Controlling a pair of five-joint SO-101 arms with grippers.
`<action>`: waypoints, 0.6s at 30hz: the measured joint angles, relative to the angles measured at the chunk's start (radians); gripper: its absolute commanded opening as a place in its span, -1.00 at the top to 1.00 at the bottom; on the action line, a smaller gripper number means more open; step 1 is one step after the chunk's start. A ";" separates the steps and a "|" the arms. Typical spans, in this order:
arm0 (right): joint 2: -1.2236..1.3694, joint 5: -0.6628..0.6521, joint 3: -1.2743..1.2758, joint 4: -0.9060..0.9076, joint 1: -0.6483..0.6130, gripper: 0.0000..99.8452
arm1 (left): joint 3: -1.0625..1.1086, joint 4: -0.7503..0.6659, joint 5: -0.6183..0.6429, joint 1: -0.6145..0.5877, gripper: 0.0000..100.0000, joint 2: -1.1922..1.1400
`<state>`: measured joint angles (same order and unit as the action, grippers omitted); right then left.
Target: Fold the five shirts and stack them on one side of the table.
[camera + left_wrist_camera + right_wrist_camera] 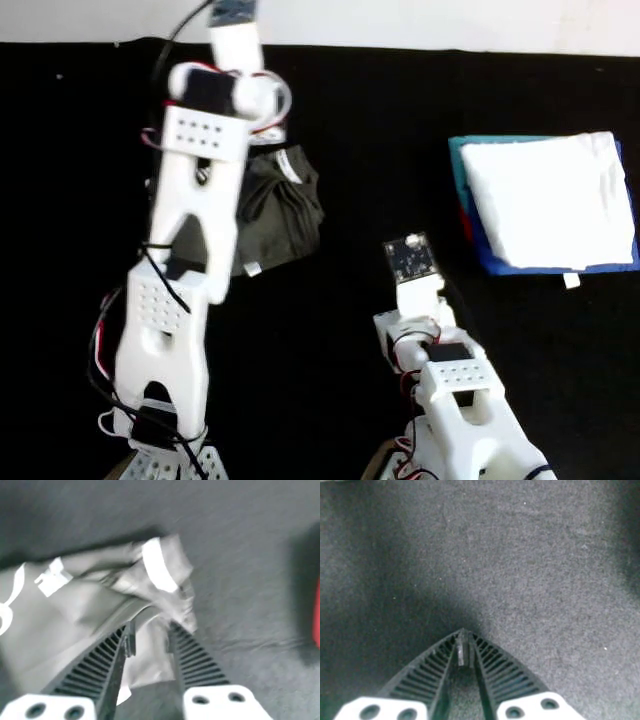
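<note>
A crumpled dark grey shirt (285, 210) lies left of the table's middle, partly under the left arm (195, 200). In the left wrist view my left gripper (150, 632) is closing above a bunched fold of this grey shirt (75, 605), with fabric seen between the fingers (187, 660) and a white neck label (159, 565) just past the tips. At the right side sits a stack of folded shirts, a white one (550, 200) on top of a blue one (520, 262). My right gripper (463, 645) is shut and holds nothing, low over the black cloth near the front centre.
The table is covered in black cloth (380, 120). The right arm (445, 375) stands at the front centre, between the grey shirt and the stack. A small white tag (571, 281) pokes out at the stack's front edge. A red edge (317, 610) shows far off.
</note>
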<state>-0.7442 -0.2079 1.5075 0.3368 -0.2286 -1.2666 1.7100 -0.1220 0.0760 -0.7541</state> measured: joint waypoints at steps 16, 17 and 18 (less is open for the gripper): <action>0.000 0.000 0.002 0.000 0.000 0.99 | 0.551 -0.055 -0.242 -0.002 0.98 -0.002; 0.000 0.000 0.002 0.000 0.000 0.99 | 0.569 -0.081 -0.242 0.006 0.98 -0.002; 0.000 0.000 0.002 0.000 0.000 0.99 | 0.582 -0.112 -0.242 0.012 0.98 -0.002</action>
<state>-0.7442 -0.2079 1.5090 0.3368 -0.2286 -0.6851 1.5980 -0.3644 0.0882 -0.7557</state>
